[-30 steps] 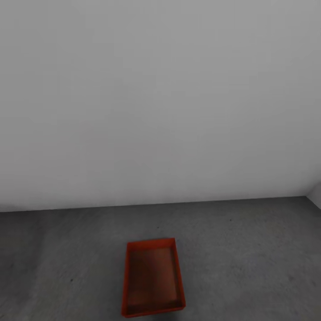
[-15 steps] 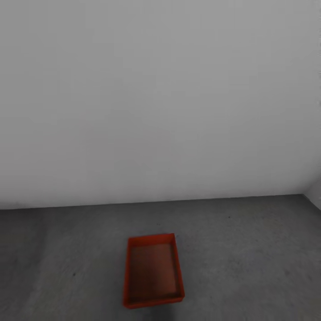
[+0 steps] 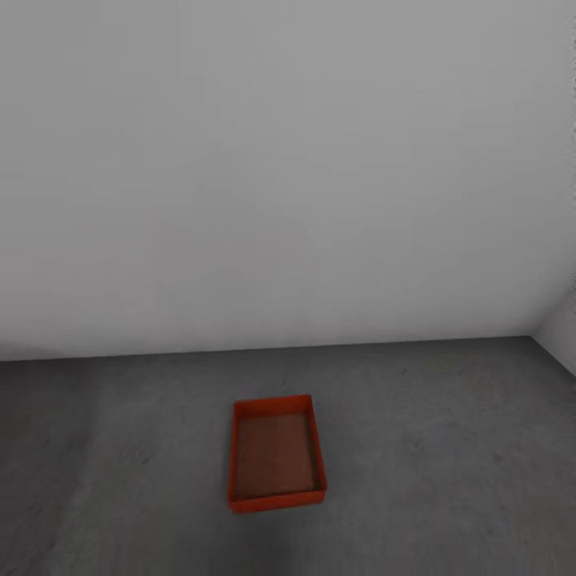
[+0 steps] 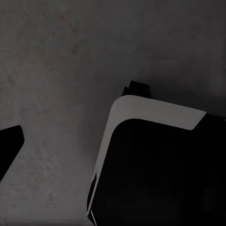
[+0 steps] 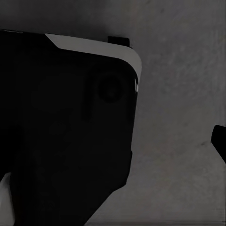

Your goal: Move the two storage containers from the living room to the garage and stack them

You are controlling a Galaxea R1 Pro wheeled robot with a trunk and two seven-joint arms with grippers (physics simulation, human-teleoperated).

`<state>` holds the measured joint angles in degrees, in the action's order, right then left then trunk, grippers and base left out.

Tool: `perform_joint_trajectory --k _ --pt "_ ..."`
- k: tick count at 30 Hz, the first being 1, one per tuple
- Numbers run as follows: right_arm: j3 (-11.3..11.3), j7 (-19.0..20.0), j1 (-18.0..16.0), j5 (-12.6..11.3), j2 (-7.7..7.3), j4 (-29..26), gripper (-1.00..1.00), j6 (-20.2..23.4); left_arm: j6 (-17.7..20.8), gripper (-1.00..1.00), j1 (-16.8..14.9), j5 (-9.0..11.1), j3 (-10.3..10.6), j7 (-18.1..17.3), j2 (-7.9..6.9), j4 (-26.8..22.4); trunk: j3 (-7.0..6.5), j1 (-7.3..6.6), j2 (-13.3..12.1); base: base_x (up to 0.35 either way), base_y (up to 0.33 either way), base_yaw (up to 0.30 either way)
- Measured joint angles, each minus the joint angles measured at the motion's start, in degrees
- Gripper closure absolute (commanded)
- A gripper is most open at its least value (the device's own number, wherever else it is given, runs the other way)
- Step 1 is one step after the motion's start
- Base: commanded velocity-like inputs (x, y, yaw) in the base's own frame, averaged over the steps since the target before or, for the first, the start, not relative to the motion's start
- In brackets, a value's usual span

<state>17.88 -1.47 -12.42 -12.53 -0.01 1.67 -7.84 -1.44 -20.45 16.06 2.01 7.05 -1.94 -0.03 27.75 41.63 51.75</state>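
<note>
I have one orange-red storage container (image 3: 278, 465) sitting open side up on the speckled grey concrete floor (image 3: 448, 448) of the garage, a little out from the plain white wall (image 3: 288, 176). I read it as the base of the stack, left with room around it so the second tub can come down on top. There is no table or other surface here, just bare floor meeting wall, with a corner at the right. Both wrist views give dark robot bodywork over concrete; whether either tool is wide or narrow, I cannot tell.
</note>
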Motion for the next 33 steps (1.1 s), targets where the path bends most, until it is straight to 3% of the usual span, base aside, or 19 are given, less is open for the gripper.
perform_joint_trajectory --k 10,33 --pt "0.0 0.01 0.0 -0.04 0.18 0.0 -1.0 -0.06 -0.1 -1.0 0.0 0.05 -0.01 0.05 -0.15 -0.01 -0.23 -0.01 0.01 -0.303 0.0 0.038" --pt "0.0 0.06 0.0 -0.13 0.5 0.07 -1.0 -0.08 -0.73 -1.0 0.01 -0.55 0.12 0.07 -0.3 -0.19 -2.15 -0.04 0.0 -0.015 0.0 0.107"
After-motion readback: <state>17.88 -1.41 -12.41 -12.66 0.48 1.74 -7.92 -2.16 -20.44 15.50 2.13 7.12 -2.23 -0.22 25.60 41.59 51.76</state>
